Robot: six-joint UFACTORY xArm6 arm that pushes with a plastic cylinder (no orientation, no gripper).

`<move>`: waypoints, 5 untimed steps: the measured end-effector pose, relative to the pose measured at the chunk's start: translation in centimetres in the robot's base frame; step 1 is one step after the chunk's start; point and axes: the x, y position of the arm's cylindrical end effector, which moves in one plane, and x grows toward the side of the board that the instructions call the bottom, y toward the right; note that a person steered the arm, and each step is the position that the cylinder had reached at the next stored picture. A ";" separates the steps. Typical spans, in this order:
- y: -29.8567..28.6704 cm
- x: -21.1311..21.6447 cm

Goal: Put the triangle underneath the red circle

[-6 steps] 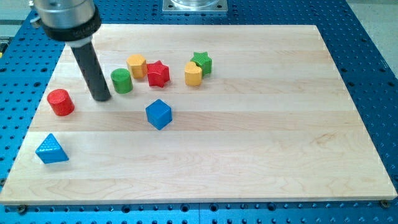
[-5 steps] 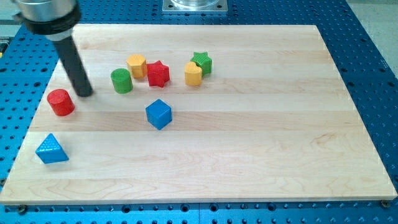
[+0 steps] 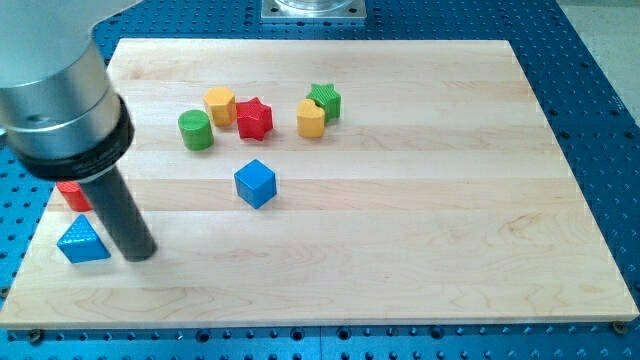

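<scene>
My tip (image 3: 141, 254) rests on the wooden counter (image 3: 400, 230) near its lower-left corner, just to the right of the blue triangle (image 3: 82, 241); whether the two touch cannot be told. The arm ends in a bare rod, so there is no gripper to stand open or closed. The rod rises toward the view's upper left into a large grey and black housing that covers most of the red circle (image 3: 74, 195), of which only a lower sliver shows directly above the triangle. A blue cube (image 3: 255, 183) sits well apart to the right, near mid-counter. Farther toward the view's top, a green cylinder (image 3: 196, 130), a yellow block (image 3: 220, 104) and a red star (image 3: 254, 118) cluster together, with a second yellow block (image 3: 311, 118) touching a green star (image 3: 326, 100) just beyond.
</scene>
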 end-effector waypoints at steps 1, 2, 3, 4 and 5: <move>-2.0 0.1; -3.0 0.1; -4.3 -0.4; -3.5 -1.3; 1.4 -8.7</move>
